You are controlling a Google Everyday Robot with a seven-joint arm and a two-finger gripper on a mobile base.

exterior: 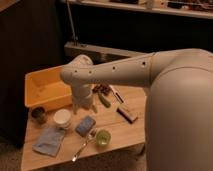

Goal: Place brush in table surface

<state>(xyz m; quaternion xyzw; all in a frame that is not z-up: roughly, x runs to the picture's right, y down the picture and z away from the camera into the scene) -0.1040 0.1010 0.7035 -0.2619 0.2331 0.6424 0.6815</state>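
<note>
Note for you at the controls: the white arm (115, 75) reaches in from the right across the back of the light-brown wooden plank surface (124, 132), with its wrist bent downward. The white two-finger gripper (84, 108) points down at the surface, just in front of the near right corner of the yellow rectangular plastic tub (42, 90). Its fingers (93, 104) stand apart and you have nothing between them (whether the tips touch the wood cannot be told).

The slim brush with a whitish handle and a dark end (116, 94) lies flat and slanted on the surface toward the back edge. It is to the right of the gripper and apart from it. Just left of it you see a green oblong item (104, 99) and a dark reddish lump (102, 89). To its front right sits a chunky dark rectangular block (127, 114).

Front left of the surface:
- small white round bowl (62, 118)
- small dark cup (38, 114)
- blue rectangular sponge (85, 125)
- grey-blue folded cloth (49, 141)
- metal fork (82, 148)
- light-green round cup (102, 137)
</note>
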